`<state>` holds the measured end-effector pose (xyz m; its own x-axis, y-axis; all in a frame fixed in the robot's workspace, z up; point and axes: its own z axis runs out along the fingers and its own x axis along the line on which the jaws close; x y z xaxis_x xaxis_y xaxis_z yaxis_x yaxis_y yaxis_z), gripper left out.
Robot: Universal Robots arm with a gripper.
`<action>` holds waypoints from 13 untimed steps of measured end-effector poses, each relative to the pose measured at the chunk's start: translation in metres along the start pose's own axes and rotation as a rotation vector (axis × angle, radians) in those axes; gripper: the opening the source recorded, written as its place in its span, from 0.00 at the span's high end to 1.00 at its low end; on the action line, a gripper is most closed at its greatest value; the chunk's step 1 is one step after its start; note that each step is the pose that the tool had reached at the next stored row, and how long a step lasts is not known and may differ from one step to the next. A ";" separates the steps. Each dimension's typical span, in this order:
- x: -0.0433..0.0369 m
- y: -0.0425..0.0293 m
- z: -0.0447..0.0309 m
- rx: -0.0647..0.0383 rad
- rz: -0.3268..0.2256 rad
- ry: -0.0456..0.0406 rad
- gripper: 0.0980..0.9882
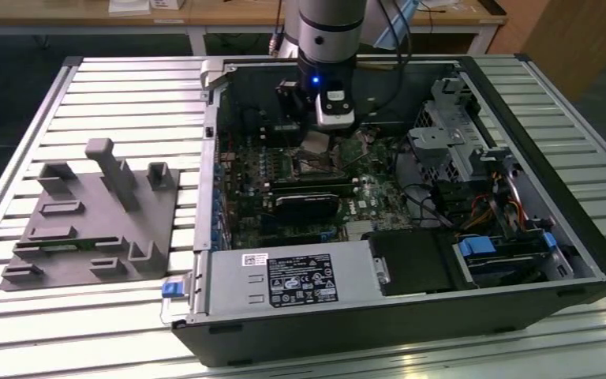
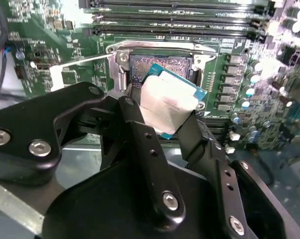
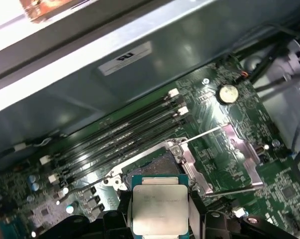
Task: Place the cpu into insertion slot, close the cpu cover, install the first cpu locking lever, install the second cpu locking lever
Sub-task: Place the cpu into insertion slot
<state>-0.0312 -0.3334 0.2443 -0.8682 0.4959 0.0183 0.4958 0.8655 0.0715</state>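
The exterior view looks down at a slant, high and well back, onto the whole open computer case (image 1: 409, 320) on the slatted table (image 1: 124, 95); both wrist views sit close, facing past the gripper (image 2: 162, 117) onto the cpu (image 2: 167, 107) (image 3: 158, 206) and insertion slot (image 2: 162, 63) (image 3: 157, 160); the first wrist view seems nearer and shallower.

The cpu (image 3: 158, 206) has a dull silvery-tan top edged in teal green; the gripper (image 2: 164, 112) is black; the motherboard (image 3: 209, 104) is dark green; the cpu cover (image 3: 233, 135) is silver; the tabletop (image 1: 124, 95) is pale grey, striped with ridges.
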 end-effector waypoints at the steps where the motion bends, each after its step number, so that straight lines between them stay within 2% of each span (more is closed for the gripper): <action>1: 0.0000 0.0000 0.0001 0.000 0.015 -0.0010 0.51; 13: 0.0000 -0.0001 0.0011 -0.003 0.192 -0.0138 0.51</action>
<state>-0.0312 -0.3334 0.2432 -0.7570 0.6532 0.0182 0.6526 0.7543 0.0714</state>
